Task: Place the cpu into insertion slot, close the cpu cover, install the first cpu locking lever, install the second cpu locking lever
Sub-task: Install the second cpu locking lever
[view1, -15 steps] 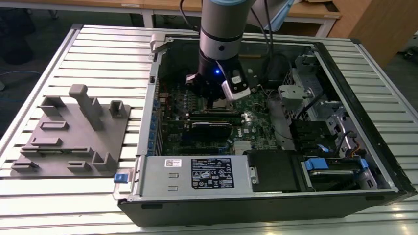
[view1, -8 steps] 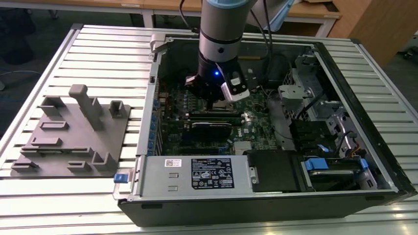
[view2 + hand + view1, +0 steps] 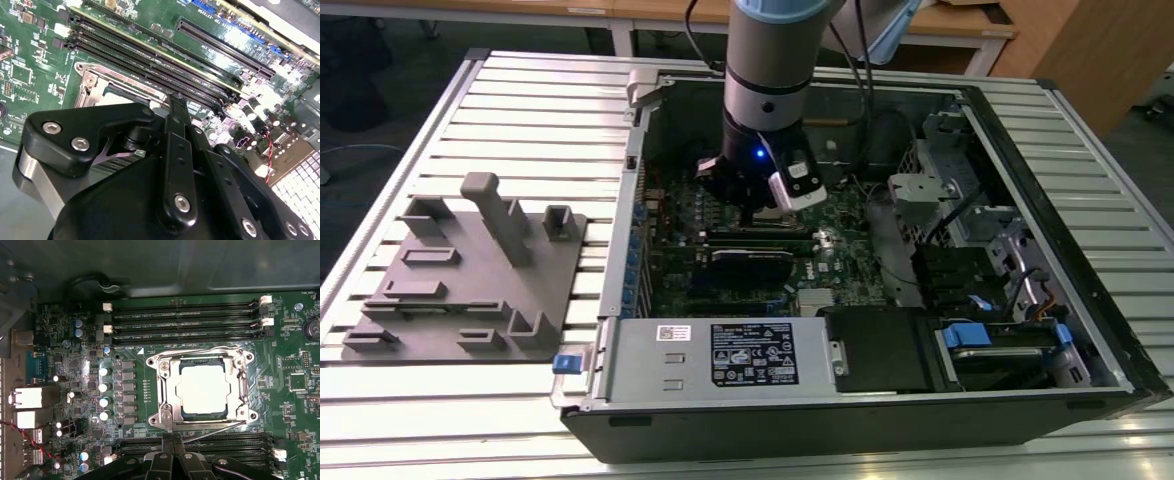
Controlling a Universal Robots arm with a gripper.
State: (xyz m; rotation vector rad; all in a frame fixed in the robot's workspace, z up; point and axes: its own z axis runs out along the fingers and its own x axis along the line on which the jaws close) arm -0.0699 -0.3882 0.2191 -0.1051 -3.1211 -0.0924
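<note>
In the first wrist view the cpu [image 3: 202,389], a silvery square chip, lies in the insertion slot [image 3: 200,416], whose black edge shows around it. The cpu cover [image 3: 165,390], a metal frame, lies flat over the chip's rim. One thin locking lever [image 3: 195,351] runs along the socket's side by the memory slots. The other lever [image 3: 220,431] slants from a socket corner to my gripper [image 3: 172,440], which is shut, its tips at the lever's end. The second wrist view has the gripper [image 3: 177,97] beside the socket [image 3: 100,85]. My gripper [image 3: 767,215] hangs low over the green motherboard [image 3: 841,225].
The open computer case [image 3: 627,200] walls in the board on a slatted table. Long black memory slots [image 3: 185,320] flank the socket on two sides. A power supply [image 3: 720,355] and drive bays [image 3: 987,340] fill the case's near end. A grey fixture plate [image 3: 467,280] lies at the exterior view's left.
</note>
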